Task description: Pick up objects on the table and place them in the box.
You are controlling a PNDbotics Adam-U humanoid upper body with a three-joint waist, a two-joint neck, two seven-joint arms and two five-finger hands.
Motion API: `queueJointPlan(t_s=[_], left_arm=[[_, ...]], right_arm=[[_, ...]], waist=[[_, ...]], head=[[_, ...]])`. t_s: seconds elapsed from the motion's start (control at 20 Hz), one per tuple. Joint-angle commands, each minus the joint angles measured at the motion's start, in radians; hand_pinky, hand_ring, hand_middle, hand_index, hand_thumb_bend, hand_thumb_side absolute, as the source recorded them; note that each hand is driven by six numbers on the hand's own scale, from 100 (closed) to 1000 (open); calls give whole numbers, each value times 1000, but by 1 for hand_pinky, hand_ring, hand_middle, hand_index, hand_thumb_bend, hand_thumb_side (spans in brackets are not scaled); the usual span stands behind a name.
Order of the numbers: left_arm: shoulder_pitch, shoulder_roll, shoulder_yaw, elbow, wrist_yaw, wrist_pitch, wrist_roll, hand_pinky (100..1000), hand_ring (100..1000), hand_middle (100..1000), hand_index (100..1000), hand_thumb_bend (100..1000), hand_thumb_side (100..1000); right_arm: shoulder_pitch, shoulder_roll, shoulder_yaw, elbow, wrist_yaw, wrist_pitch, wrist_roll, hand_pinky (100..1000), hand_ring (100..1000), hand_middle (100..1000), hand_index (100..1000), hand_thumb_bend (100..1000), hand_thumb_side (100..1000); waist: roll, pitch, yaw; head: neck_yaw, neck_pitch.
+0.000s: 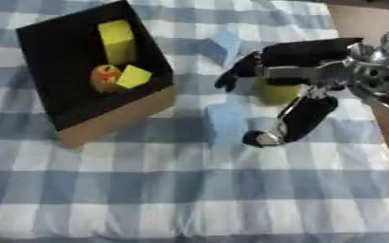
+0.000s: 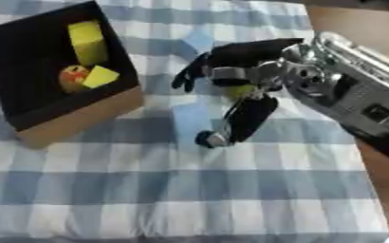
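A blue-checked cloth [image 1: 189, 190] covers the table. Over a yellow-green object [image 1: 274, 91], the right hand [image 1: 293, 71] is spread wide, holding nothing. Fingers should be closed around it squarely, the pale blue blocks [image 1: 225, 124] left undisturbed, before lifting toward the box [image 1: 115, 118].

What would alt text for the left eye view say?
The robot's right hand reaches over a yellow-green object on a blue checked cloth, fingers spread around it. Two light blue blocks lie nearby; a black-lined cardboard box at upper left holds yellow and orange pieces.
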Motion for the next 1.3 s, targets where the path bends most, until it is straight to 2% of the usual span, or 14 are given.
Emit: queueJointPlan(t_s=[0.05, 0.25, 0.55, 0.75, 1.0, 1.3], left_arm=[[-6, 22, 1, -17, 5, 0, -4, 750, 863, 766, 806, 483, 672], [-7, 20, -1, -17, 6, 0, -6, 750, 864, 767, 806, 481, 674], [-8, 18, -2, -17, 8, 0, -9, 750, 865, 767, 806, 481, 672], [-9, 17, -3, -17, 9, 0, -10, 750, 865, 768, 806, 480, 675], [-12, 13, -3, -17, 12, 1, -11, 749, 866, 768, 806, 478, 676], [-15, 9, -5, -17, 15, 1, -13, 750, 867, 769, 806, 477, 677]], right_arm=[[-12, -4, -10, -14, 22, 13, 11, 921, 941, 806, 951, 457, 246], [-3, 5, -13, -14, 57, 40, -1, 921, 939, 806, 946, 456, 260], [12, 21, -10, -14, 112, 43, -11, 921, 941, 808, 943, 451, 239], [25, 31, -12, -12, 134, 48, -11, 922, 941, 808, 942, 441, 260], [42, 55, -14, 39, 150, 26, -14, 923, 943, 811, 941, 431, 268], [56, 84, -14, 125, 196, -27, -63, 924, 943, 813, 939, 433, 266]], waist=[[-5, -33, 0], [-4, -32, 2], [-2, -28, 5], [0, -25, 8], [4, -20, 12], [8, -15, 16]], head=[[-1, 8], [0, 8], [-1, 8], [-2, 7], [-3, 5], [-4, 2]])
